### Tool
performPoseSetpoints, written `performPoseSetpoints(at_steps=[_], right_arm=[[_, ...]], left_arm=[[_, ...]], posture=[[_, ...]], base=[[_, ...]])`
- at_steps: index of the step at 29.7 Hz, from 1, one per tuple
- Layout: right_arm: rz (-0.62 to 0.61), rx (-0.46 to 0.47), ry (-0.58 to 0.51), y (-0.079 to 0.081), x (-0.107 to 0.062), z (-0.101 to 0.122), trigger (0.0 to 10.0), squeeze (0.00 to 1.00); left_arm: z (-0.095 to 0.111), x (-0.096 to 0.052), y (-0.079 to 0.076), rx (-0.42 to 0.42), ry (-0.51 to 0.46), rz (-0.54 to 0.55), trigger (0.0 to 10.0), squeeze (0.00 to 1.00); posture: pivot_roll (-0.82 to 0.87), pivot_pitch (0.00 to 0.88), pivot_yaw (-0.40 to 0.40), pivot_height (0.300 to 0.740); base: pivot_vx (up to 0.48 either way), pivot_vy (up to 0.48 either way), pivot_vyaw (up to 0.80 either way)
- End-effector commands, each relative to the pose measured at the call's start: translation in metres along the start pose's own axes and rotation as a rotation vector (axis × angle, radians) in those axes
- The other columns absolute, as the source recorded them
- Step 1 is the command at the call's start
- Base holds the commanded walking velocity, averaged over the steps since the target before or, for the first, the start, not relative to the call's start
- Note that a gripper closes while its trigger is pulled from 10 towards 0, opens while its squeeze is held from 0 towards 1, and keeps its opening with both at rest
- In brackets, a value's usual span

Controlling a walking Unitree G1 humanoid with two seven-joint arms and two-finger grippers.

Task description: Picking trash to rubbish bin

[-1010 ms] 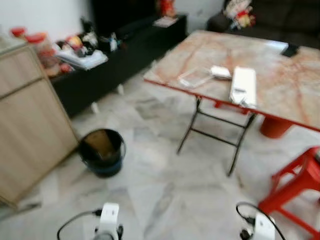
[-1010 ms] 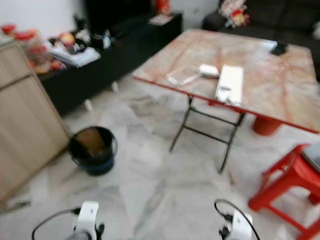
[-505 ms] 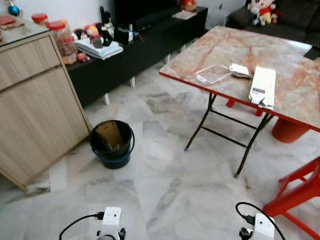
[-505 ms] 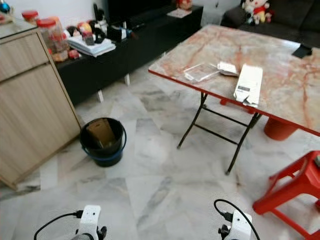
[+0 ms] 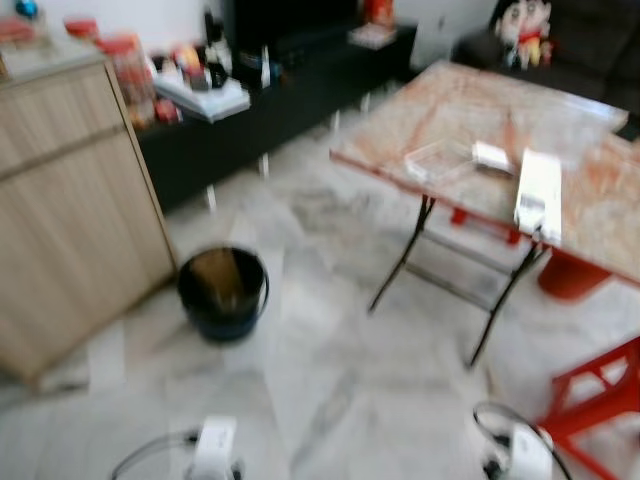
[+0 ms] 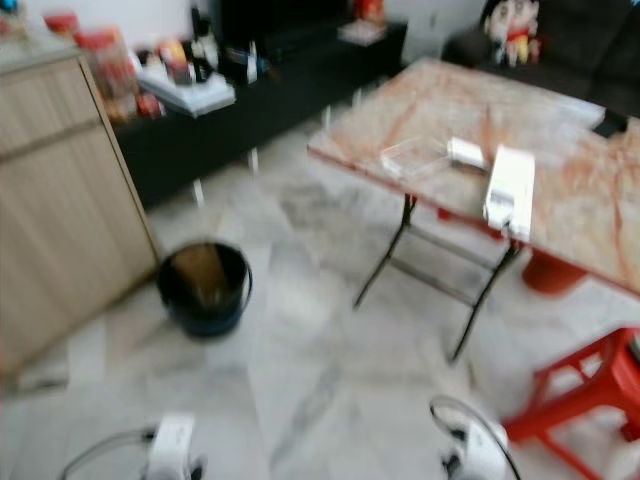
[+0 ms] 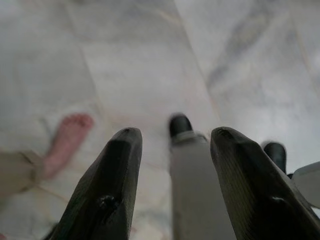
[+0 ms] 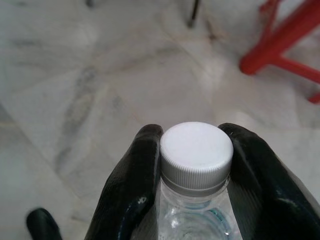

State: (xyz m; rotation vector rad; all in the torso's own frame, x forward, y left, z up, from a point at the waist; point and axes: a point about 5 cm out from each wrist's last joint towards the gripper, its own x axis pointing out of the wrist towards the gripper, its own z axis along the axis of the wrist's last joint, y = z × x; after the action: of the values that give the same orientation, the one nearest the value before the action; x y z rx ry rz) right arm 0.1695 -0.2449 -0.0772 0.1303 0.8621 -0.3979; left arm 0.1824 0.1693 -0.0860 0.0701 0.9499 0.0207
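Clearly held in the right gripper [image 8: 195,195] is a clear plastic bottle [image 8: 196,200] with a white cap [image 8: 196,150]; the two black fingers [image 8: 132,185] press against its neck from either side, and the bottle's long axis runs across them. The left gripper [image 7: 172,185] is spread apart and holds nothing, hanging above the pale marble floor [image 7: 150,65], where a person's bare foot [image 7: 67,140] shows nearby.

From the blurred head camera, the black rubbish bin [image 5: 222,294] stands on the floor ahead and to the robot's left, just beside a light wooden cabinet [image 5: 70,200]. It sits well apart from both wrists [image 5: 215,445], which show at the bottom edge. The bin lies nearer the left arm, while the bottle is on the right, so the right arm probably needs to cross leftward, or the robot needs to step closer. A folding table [image 5: 470,120] with papers on it stands ahead to the right, beside a red stool [image 5: 600,390].
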Motion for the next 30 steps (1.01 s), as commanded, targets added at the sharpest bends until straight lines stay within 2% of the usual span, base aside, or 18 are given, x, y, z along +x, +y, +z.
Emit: performPoseSetpoints(at_steps=[1,8,12,19,26,30], right_arm=[[-0.043,0.0,0.002,-0.0141,-0.0011,-0.0014,10.0,0.0],[-0.043,0.003,-0.014,-0.0156,-0.0001,0.0037,10.0,0.0],[-0.035,-0.04,-0.015,-0.0149,0.0002,0.005,10.0,0.0],[-0.043,-0.021,-0.019,-0.0151,0.0001,0.005,10.0,0.0],[-0.031,-0.05,-0.015,-0.0128,0.0004,0.0051,10.0,0.0],[-0.027,-0.057,-0.023,-0.0118,0.0006,0.0067,10.0,0.0]], left_arm=[[0.0028,0.0006,-0.0112,0.012,-0.006,-0.027,10.0,0.0],[0.0018,0.0004,-0.0122,0.012,-0.003,-0.03,10.0,0.0],[0.0016,0.0003,-0.0126,0.012,-0.003,-0.031,10.0,0.0],[0.0028,0.0005,-0.0135,0.017,-0.007,-0.036,10.0,0.0],[0.003,0.0006,-0.0131,0.025,-0.006,-0.039,10.0,0.0],[0.0049,0.0009,-0.0136,0.025,-0.011,-0.04,10.0,0.0]], posture=[[-0.07,0.025,-0.062,0.74],[-0.07,0.006,-0.066,0.74],[-0.08,0.0,-0.065,0.74],[-0.07,0.0,-0.064,0.74],[-0.08,0.0,-0.061,0.74],[-0.07,0.0,-0.066,0.74]], base=[[0.454,0.0,0.0],[0.452,0.0,0.0],[0.45,0.0,0.0],[0.447,0.0,0.77],[0.443,0.0,0.0],[0.433,0.0,0.63]])
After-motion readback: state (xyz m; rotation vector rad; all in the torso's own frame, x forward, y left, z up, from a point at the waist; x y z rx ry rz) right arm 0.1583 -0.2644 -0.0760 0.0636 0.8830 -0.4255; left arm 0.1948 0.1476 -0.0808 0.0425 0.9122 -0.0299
